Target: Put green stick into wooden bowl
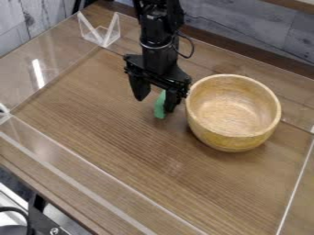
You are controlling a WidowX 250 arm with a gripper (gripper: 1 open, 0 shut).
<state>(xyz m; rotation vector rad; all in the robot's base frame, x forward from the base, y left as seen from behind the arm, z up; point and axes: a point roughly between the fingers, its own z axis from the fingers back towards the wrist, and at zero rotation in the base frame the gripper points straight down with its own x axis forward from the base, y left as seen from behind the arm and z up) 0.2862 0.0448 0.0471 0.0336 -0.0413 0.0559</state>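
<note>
The black gripper [154, 96] points straight down over the brown wood-grain table [110, 147], its jaws spread apart on either side of the stick [160, 108]. The stick is a small bar of solid bright green; it rests on the table, its upper part hidden between the fingers, just left of the bowl [232, 111]. The bowl is round, light tan and thick-walled.

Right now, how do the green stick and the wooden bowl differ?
The green stick is small, flat and bright green; the wooden bowl is round, light tan and far wider. The stick sits between the open gripper fingers, partly hidden; the bowl stands clear to its right, empty. Both rest on the wooden table.
</note>
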